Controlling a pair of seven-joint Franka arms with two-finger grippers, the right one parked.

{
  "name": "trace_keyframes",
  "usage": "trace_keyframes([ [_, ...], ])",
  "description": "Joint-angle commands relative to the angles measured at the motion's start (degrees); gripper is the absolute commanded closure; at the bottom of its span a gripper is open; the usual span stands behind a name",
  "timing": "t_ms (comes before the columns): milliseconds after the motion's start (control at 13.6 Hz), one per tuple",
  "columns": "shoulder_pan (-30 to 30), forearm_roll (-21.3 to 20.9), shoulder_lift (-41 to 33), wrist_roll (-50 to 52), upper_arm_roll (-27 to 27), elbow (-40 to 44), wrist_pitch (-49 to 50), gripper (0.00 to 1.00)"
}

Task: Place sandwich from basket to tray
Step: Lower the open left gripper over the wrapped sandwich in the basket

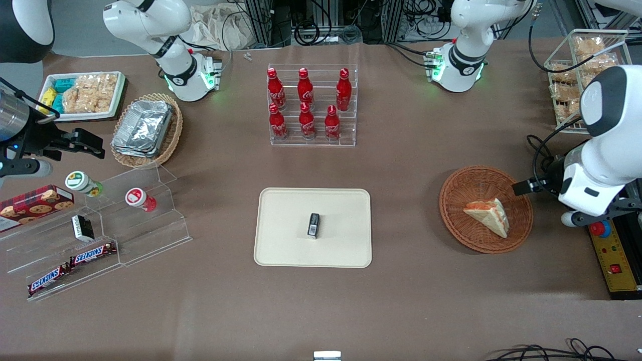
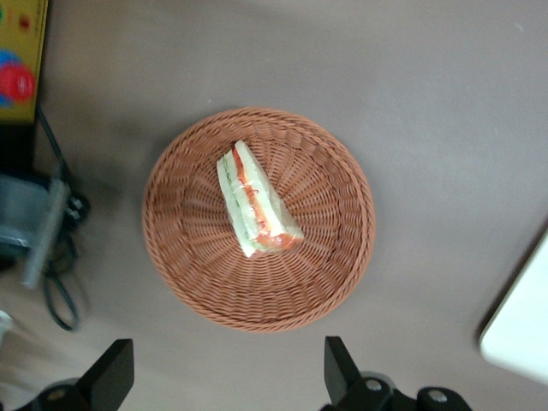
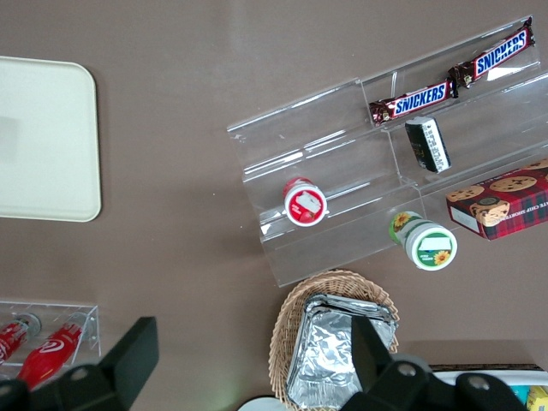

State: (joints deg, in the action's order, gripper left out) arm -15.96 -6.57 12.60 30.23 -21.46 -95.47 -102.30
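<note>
One sandwich point(image 1: 487, 215) in basket point(image 1: 454, 193), end effector point(image 2: 227, 377) above.

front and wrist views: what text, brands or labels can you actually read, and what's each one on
"SNICKERS": two candy bars on the clear acrylic stand.
Script logo on the six red bottles: too small to read.
Cookie box, small black pack on the tray, two capped cups: print unreadable.
Sandwich, basket: none.
Gripper, open above the basket: none.
</note>
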Motion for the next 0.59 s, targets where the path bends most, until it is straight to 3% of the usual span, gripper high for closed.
trace_keyframes([
  [0,0.23,-0.46,-0.39,15.34,-0.16,-8.82,-10.42,0.0],
  [147,-0.3,-0.37,-0.39,18.72,0.01,-13.5,-16.16,0.0],
  [514,-1.09,-0.46,5.32,24.87,0.1,-14.13,-20.74,0.01],
])
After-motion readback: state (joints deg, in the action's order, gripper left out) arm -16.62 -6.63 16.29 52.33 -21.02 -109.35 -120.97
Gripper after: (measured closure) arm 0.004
